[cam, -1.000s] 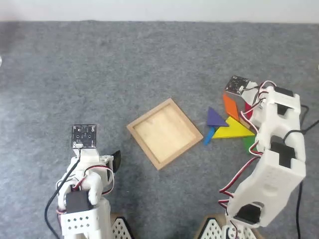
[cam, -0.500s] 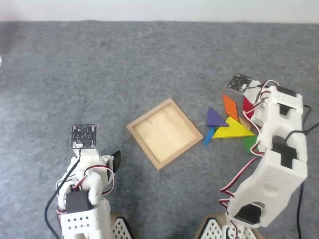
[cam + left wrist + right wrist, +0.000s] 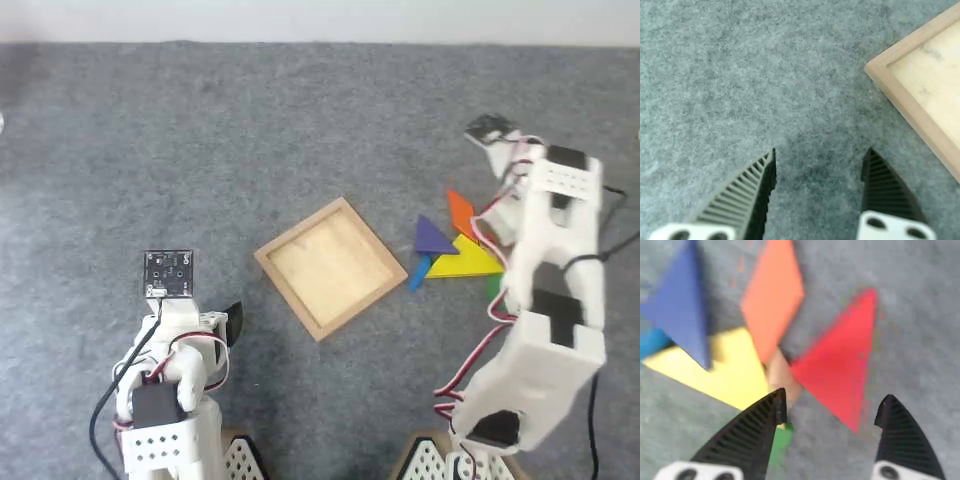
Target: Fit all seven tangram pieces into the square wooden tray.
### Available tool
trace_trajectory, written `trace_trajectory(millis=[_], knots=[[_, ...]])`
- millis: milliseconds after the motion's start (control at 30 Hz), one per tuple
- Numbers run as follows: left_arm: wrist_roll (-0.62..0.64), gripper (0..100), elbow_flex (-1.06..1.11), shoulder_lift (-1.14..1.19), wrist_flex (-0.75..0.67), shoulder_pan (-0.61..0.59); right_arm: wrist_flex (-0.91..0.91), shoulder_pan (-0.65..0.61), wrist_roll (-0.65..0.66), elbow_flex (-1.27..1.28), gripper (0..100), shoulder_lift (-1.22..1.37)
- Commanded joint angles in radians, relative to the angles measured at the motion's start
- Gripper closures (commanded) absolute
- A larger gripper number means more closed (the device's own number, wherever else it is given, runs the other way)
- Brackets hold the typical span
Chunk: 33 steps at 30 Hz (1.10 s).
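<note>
The square wooden tray (image 3: 331, 267) lies empty at the middle of the grey mat, turned like a diamond. To its right are the tangram pieces: purple triangle (image 3: 433, 238), yellow triangle (image 3: 470, 260), blue piece (image 3: 419, 271), orange parallelogram (image 3: 461, 212) and a green piece (image 3: 493, 286) partly under the arm. My right gripper (image 3: 832, 407) hangs open above the red triangle (image 3: 844, 363), beside the orange parallelogram (image 3: 772, 297), yellow triangle (image 3: 730, 372) and purple triangle (image 3: 682, 305). My left gripper (image 3: 817, 167) is open over bare mat, near a corner of the tray (image 3: 920, 82).
The right arm's white body (image 3: 545, 300) covers part of the piece cluster. The left arm (image 3: 170, 350) stands at the front left. Grey mat stretches to the pale far edge (image 3: 320, 20).
The right arm has swung farther back and slightly right, its wrist lifting away from the pieces. The left arm, tray and pieces have not moved.
</note>
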Motion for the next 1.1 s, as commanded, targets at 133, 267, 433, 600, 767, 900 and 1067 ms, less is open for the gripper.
trace_trajectory(millis=[133, 267, 433, 600, 767, 900, 1067], knots=[[0.008, 73, -0.022, -0.021, 0.005, -0.003, -0.024, -0.041, -0.084, -0.133, 70.5, 0.113], [0.008, 73, -0.022, -0.021, 0.005, -0.003, -0.016, -0.035, -0.043, -0.183, 70.5, 0.188], [0.008, 73, -0.022, -0.021, 0.005, -0.002, -0.016, 0.024, -0.038, -0.241, 70.6, 0.222], [0.008, 73, -0.022, -0.021, 0.005, -0.002, -0.010, 0.070, -0.028, -0.269, 70.6, 0.222], [0.008, 73, -0.022, -0.021, 0.005, -0.002, 0.027, 0.070, 0.002, -0.273, 70.5, 0.222], [0.008, 73, -0.022, -0.021, 0.005, -0.002, -0.005, 0.070, 0.006, -0.273, 70.5, 0.231], [0.008, 73, -0.022, -0.021, 0.005, -0.002, 0.031, 0.087, 0.153, -0.269, 70.5, 0.229]])
